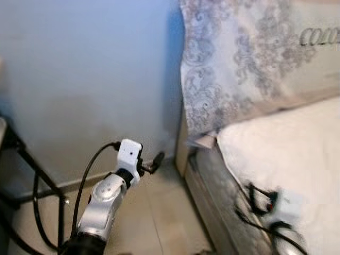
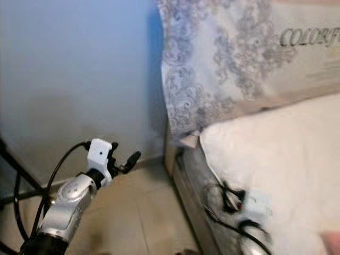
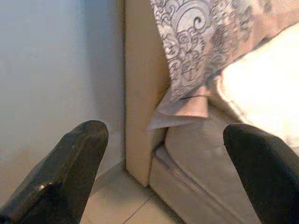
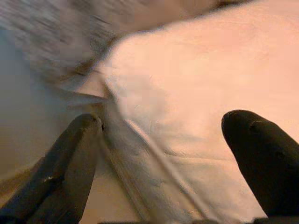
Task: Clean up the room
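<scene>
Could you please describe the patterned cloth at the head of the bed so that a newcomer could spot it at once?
Start from the bed with its white cover, standing beside the pale blue wall. At its head, the patterned cloth hangs down over the beige bed frame. Its grey swirling lace-like print sets it apart from the plain surfaces around it.

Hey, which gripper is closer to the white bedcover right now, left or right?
Right. The right gripper is over the edge of the white bedcover, fingers open. The left gripper hangs above the floor beside the bed, toward the blue wall.
</scene>
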